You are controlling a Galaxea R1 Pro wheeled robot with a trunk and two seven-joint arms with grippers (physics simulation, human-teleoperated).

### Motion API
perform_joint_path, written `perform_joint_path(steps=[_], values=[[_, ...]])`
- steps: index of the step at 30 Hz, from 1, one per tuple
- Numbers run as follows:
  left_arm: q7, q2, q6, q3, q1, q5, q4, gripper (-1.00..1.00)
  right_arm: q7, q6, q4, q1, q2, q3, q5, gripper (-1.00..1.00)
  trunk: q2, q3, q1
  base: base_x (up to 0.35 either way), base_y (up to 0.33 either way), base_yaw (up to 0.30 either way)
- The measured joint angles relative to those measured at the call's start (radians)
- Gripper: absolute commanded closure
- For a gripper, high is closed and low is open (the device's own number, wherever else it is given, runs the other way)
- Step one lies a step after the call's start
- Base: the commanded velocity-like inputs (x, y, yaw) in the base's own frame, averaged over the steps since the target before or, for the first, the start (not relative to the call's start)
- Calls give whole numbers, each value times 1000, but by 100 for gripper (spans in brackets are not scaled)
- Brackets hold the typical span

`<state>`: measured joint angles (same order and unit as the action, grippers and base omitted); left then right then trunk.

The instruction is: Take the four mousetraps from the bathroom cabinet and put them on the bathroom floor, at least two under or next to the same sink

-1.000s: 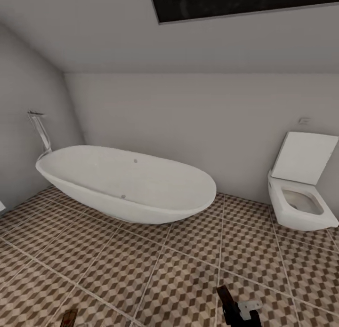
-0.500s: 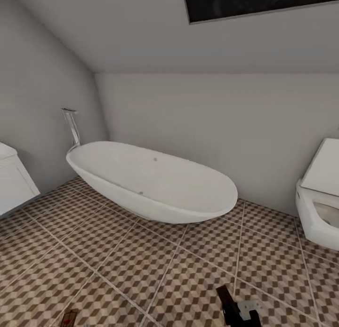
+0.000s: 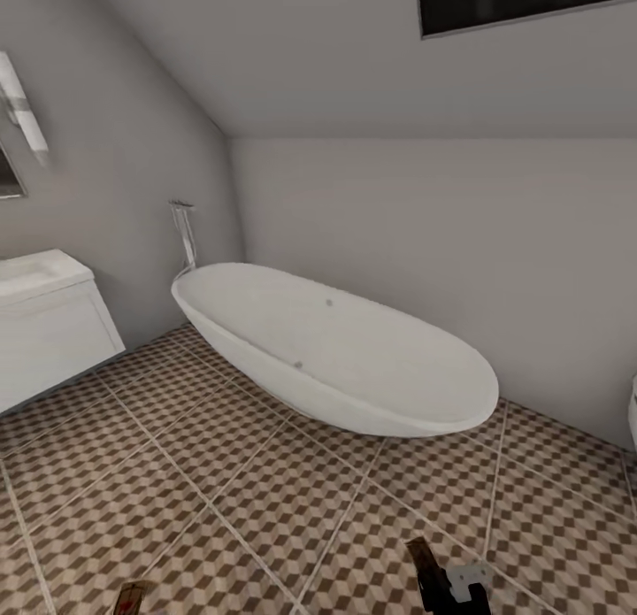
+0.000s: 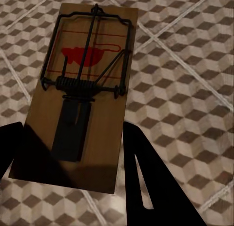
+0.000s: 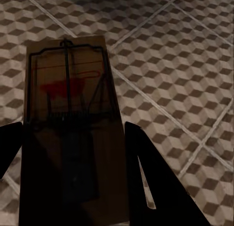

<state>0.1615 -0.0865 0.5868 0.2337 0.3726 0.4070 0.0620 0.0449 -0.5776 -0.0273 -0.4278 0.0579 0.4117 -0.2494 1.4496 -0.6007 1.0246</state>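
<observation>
One mousetrap [image 4: 83, 89], a wooden board with dark wire and a red spot, sits clamped between the dark fingers [image 4: 146, 177] of my left gripper [image 4: 73, 172], above the cube-patterned bathroom floor [image 4: 195, 89]. A second mousetrap [image 5: 73, 118] is held the same way in my right gripper [image 5: 73, 187]. In the head view both show low at the bottom edge: the left mousetrap's tip [image 3: 131, 597], and the right gripper [image 3: 451, 588] with its mousetrap [image 3: 423, 555]. The bathroom sink [image 3: 35, 270] on its white vanity [image 3: 53, 341] stands at the left. The cabinet is in view under the sink.
A large white oval bathtub [image 3: 336, 349] with a chrome floor tap [image 3: 186, 234] lies ahead against the grey wall. A toilet's edge [image 3: 633, 411] shows at the far right. Tiled floor [image 3: 221, 473] stretches between me, the vanity and the tub.
The camera has swung left: the bathtub has slid right in the picture, the toilet has almost left it, and the sink and vanity have come in. Both grippers keep their mousetraps.
</observation>
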Motion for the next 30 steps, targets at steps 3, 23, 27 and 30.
perform_joint_path(steps=[3,23,27,30], values=[[0,0,0,0,0,0,0,100,0,0,0,0,0,0,0,100,0,0,0,282,0,288],[0,-1,2,0,0,0,0,100,0,0,2,0,0,0,1,100,0,0,0,283,0,288],[0,-1,2,0,0,0,0,100,0,0,2,0,0,0,1,100,0,0,0,275,19,288],[1,-2,2,0,0,0,0,100,0,0,1,0,0,0,2,100,0,0,0,274,95,288]])
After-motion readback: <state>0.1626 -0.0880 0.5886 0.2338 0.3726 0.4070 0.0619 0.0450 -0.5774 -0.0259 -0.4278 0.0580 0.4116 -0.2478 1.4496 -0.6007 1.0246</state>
